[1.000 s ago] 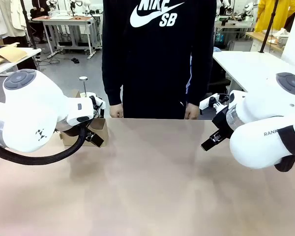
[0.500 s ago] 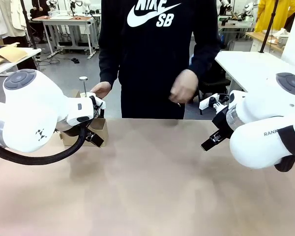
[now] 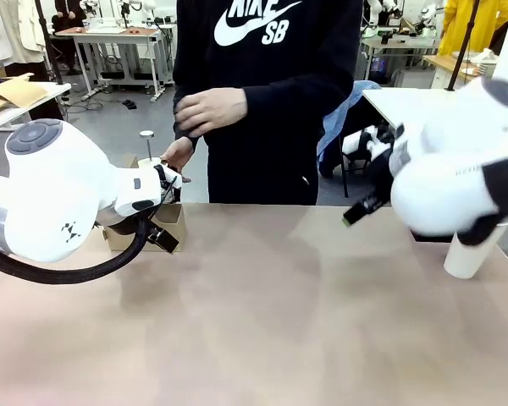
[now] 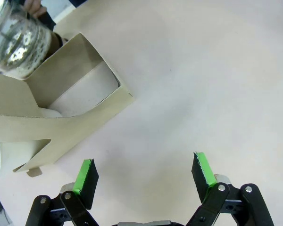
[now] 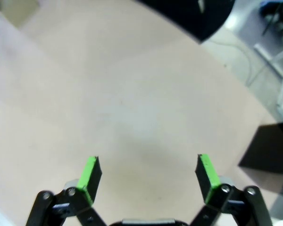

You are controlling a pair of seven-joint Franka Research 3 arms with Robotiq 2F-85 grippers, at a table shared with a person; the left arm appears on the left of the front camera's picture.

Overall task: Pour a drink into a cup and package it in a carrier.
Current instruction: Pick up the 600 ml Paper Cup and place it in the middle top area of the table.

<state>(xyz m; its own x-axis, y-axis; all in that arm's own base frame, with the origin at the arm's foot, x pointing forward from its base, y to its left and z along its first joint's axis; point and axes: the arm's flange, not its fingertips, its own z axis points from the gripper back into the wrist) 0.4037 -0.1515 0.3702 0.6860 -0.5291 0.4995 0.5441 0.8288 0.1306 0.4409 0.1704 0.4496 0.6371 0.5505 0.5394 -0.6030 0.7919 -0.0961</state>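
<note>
Nearby, carrier (image 4: 85, 54) beside glass pitcher (image 4: 14, 42); left gripper (image 4: 144, 165) and right gripper (image 5: 147, 162) released.

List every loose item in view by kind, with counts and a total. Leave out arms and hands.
Cardboard carrier: 1
White paper cup: 1
Glass pitcher: 1
Black box: 1
White round-rimmed lid or tub: 1
Total: 5 (a pale shape inside the carrier's pocket is too unclear to count)
</note>
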